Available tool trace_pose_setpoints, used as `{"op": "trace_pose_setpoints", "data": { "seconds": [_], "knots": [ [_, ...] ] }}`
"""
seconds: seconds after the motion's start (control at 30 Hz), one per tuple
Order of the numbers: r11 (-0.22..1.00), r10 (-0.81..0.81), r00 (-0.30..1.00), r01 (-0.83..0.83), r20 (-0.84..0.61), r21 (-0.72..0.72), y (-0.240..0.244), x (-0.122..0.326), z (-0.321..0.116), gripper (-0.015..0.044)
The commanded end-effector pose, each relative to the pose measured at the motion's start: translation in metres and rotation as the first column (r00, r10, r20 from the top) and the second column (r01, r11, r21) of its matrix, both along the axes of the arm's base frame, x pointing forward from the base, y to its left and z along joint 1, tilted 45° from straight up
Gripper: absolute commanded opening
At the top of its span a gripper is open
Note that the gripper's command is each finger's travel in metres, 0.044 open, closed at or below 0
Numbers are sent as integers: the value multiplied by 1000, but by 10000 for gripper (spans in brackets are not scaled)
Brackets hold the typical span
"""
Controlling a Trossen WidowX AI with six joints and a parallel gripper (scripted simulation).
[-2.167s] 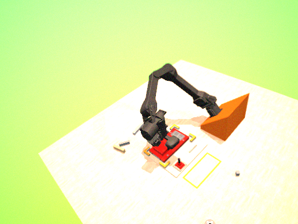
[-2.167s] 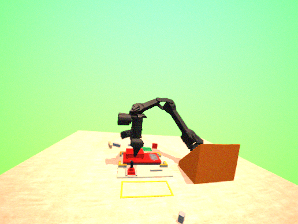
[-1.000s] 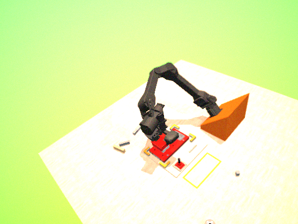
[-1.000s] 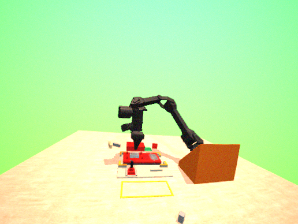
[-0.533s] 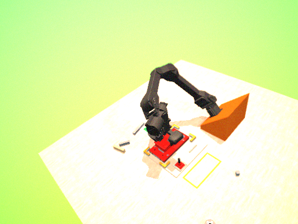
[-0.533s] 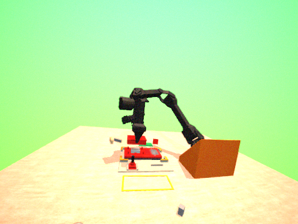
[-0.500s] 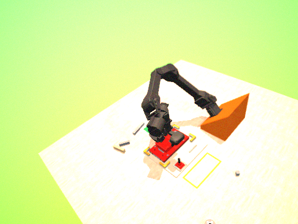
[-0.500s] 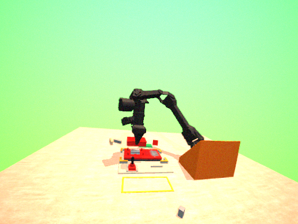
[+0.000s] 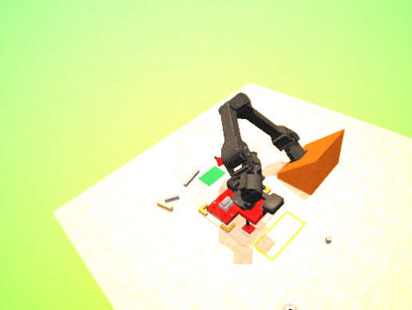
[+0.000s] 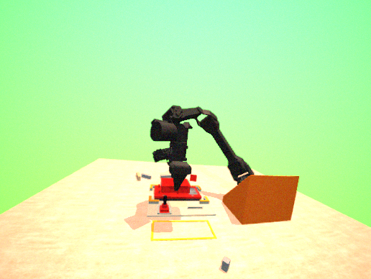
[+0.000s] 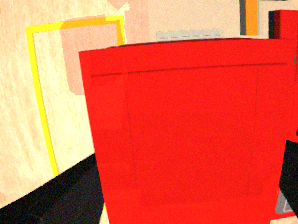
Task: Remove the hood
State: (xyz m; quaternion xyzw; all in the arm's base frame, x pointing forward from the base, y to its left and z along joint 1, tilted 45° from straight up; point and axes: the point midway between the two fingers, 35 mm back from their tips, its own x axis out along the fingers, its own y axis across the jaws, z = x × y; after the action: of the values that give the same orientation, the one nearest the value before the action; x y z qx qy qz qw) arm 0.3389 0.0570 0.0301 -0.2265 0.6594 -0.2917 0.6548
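Pale tabletop [image 9: 160,248] [image 10: 90,230] [image 11: 20,100], with objects placed relative to the board [image 9: 239,239] [image 10: 180,212]. Beside it lies the yellow outline [image 9: 289,242] [image 10: 184,239] [image 11: 42,105]; near it stands the orange wedge [image 9: 315,164] [image 10: 269,199]. The small block [image 9: 328,240] [image 10: 225,264] lies well apart from the board, beyond the outline.
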Motion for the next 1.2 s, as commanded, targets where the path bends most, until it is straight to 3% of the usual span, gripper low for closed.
{"op": "trace_pose_setpoints", "data": {
  "seconds": [0.0, 0.3, 1.17],
  "knots": [
    [1000, -2, 1000, 2, 9, 6, 21, -2, -16, 0],
    [1000, -7, 1000, 7, 11, -6, 59, -19, -54, 0],
    [1000, -7, 1000, 7, 11, -6, 48, -19, -68, 0]
  ]
}}
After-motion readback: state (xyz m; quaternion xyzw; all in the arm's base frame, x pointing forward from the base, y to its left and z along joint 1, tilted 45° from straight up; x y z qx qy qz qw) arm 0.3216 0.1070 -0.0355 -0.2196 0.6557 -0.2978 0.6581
